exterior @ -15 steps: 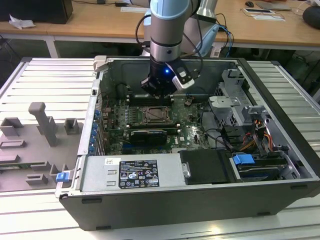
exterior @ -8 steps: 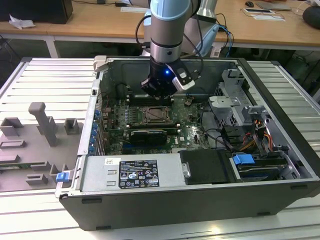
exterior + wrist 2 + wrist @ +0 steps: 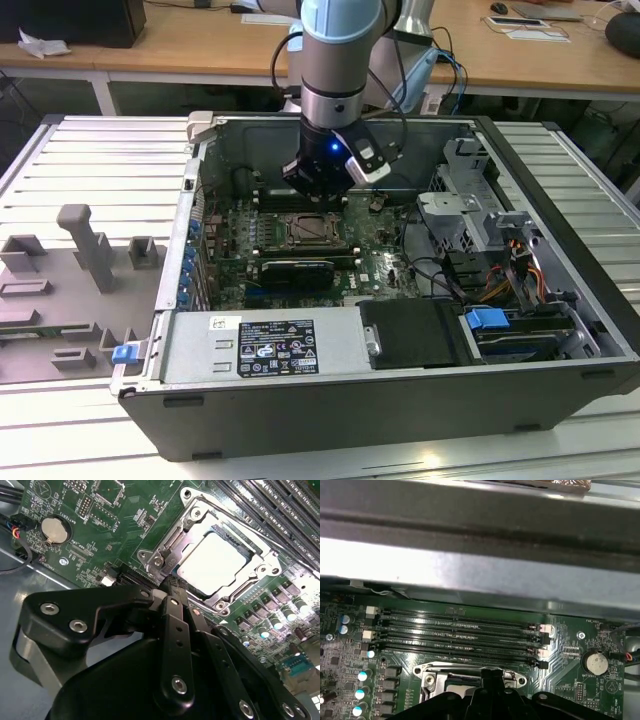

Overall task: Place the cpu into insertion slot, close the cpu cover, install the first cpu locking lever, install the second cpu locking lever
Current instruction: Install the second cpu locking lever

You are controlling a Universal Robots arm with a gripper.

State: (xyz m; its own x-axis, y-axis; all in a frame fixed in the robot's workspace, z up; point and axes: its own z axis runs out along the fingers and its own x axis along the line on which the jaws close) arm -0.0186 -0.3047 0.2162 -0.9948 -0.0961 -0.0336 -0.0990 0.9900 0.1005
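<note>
CPU (image 3: 216, 562), pale silver, is seen seated in the insertion slot (image 3: 250, 547) at the upper centre of the second wrist view, framed by the cpu cover (image 3: 197, 517), which lies flat around it. Just below it in that view the gripper (image 3: 175, 587) is held with its black fingers pressed together, nothing pinched between them. In the exterior view the gripper (image 3: 318, 190) is poised over the green motherboard (image 3: 385, 268) inside the open computer case (image 3: 560, 290), just above the socket.

In the first wrist view the end effector (image 3: 490, 690) covers most of the slot (image 3: 437, 677), which the picture's edge also cuts. In the second wrist view its fingers (image 3: 175, 610) hide the cover's (image 3: 200, 522) near corner. Cpu (image 3: 303, 230) too small in the exterior view.
</note>
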